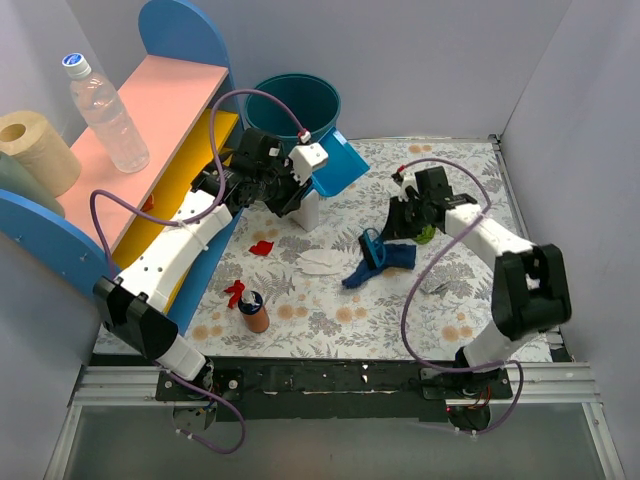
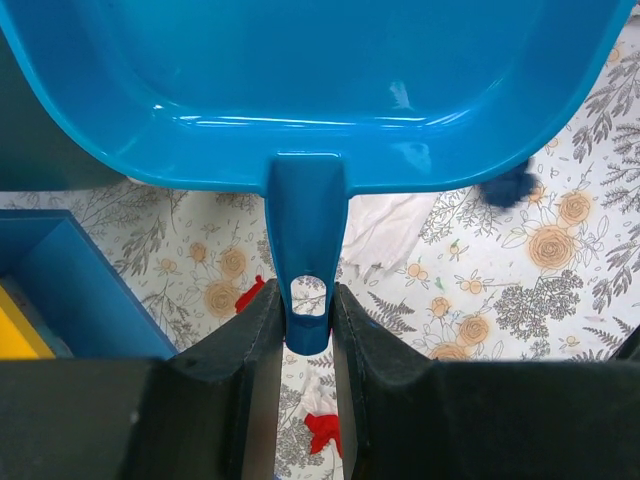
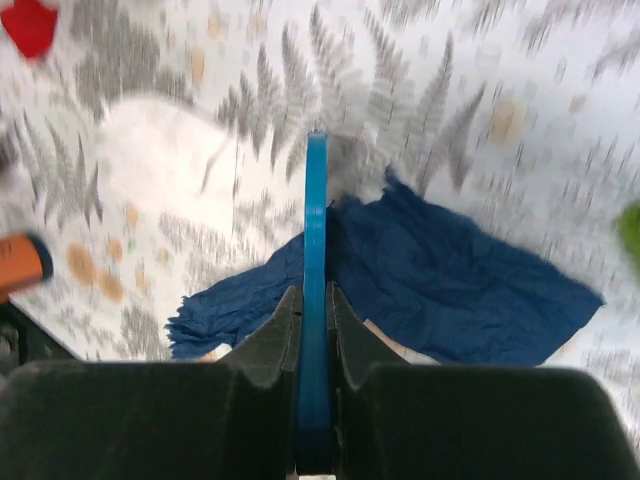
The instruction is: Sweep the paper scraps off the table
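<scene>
Left wrist — glossy dustpan [image 2: 320, 90] clamped; right — thin brush [image 3: 316, 250], crumpled scraps [image 3: 460, 290].

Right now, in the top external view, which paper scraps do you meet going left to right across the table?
Red crumpled wad beside the small orange bottle → second red wad → flat white paper scrap → large dark blue crumpled paper → small green wad.

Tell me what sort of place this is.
Probably a staged robot test cell, not a real room: plain grey panels box in one flower-printed table, a black mounting rail runs along its near edge, and a pink-and-yellow shelf unit holds a bottle.
</scene>
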Robot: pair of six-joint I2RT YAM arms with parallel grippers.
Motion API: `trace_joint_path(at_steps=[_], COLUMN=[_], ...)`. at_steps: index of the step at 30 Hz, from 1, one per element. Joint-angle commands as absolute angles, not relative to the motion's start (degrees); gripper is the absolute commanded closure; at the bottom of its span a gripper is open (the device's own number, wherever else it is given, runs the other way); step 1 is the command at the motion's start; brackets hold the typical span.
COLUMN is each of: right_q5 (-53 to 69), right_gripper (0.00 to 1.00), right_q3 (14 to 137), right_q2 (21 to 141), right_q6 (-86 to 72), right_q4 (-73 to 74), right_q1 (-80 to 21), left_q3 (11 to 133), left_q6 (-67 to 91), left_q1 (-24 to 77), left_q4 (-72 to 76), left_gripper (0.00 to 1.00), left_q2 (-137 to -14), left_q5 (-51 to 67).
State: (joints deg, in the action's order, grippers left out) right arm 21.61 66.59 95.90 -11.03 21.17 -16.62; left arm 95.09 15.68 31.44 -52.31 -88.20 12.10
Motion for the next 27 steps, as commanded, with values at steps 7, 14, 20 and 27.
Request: trace_joint_path(at_steps=[7,14,20,27], right_q5=[28.53,46.31,49.3,42.56], right_gripper=[0.99,0.99,0.99,0.99], right_q3=[64.85,65.74,67.94,70.93], right_q2=[76.21,81.55,91.83,100.8], right_q6=[8.34,3.61,-5.79,-11.95], right_q4=[28.65,22.33,15.65,15.37], right_q1=[-16.44,-19.33,-24.08,-26.1], left_q3=[92.2,91.49,92.63,91.06], left_q6=[8.18,9.32,10.9,11.16], left_q1=[31.46,31.46,31.55,32.25], left_q4=[-58.45,-54.58,-54.23,-54.67], left_gripper=[1.0,1.0,1.0,1.0], left_q2=[-87.63,-85.87,-86.92,-85.43], left_q5=[16.7,14.59,11.95,9.76])
